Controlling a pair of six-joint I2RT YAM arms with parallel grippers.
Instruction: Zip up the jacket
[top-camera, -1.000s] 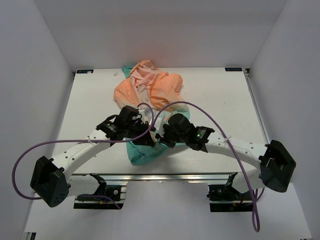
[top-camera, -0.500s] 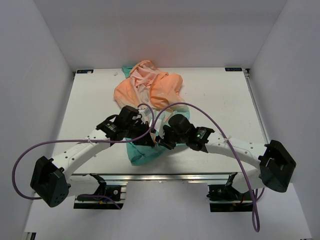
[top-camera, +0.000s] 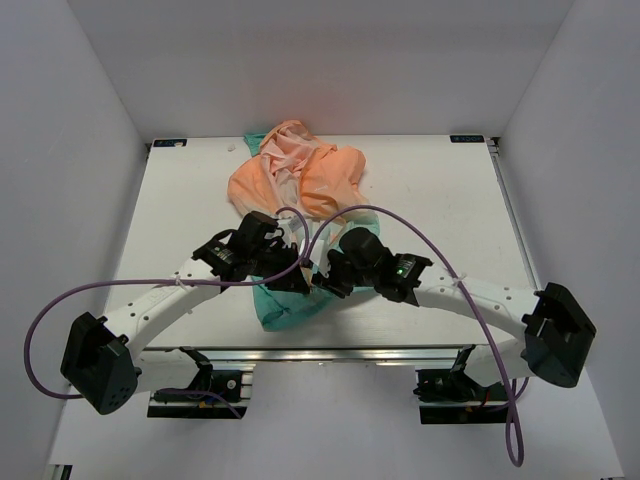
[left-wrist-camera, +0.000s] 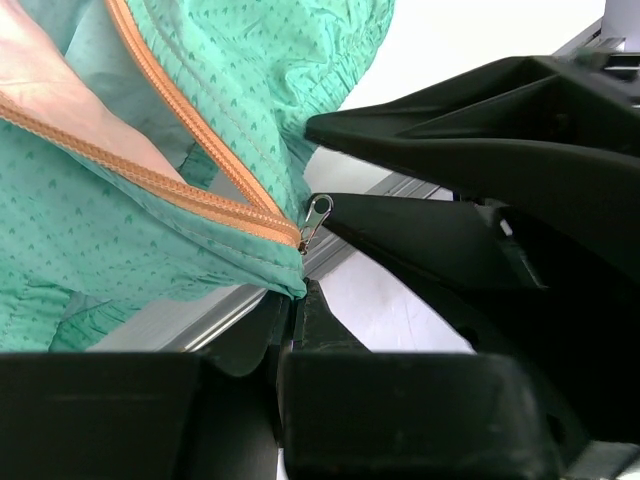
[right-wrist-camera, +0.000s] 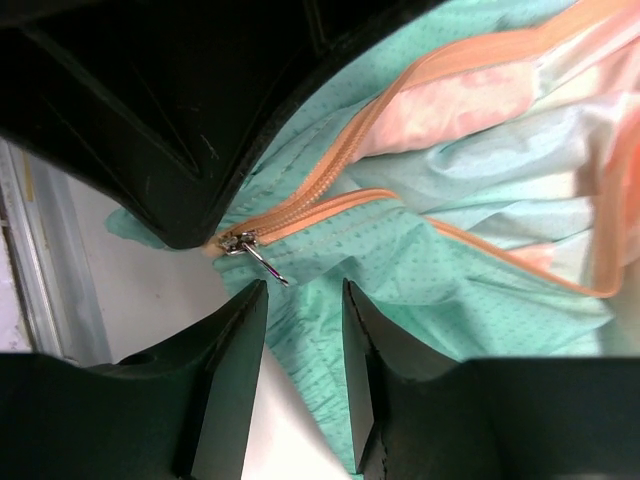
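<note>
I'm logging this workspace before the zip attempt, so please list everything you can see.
jacket: one, peach-orange fading to teal, crumpled mid-table
zipper: one, orange, unzipped, jacket front
zipper pull: one, silver, at bottom hem
table: one, white, under everything
cables: two, purple, looping off the arms
arms: two, white, from near edge
left pincer: one, black, shut on jacket hem beside pull
right pincer: one, black, open, just short of pull

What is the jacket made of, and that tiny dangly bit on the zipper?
The jacket looks like thin woven synthetic cloth, probably nylon or polyester. It bunches into fine crinkles, and its teal face is matte with tiny printed dots. The dangly zipper pull looks like metal, because it is silvery and shiny.
</note>
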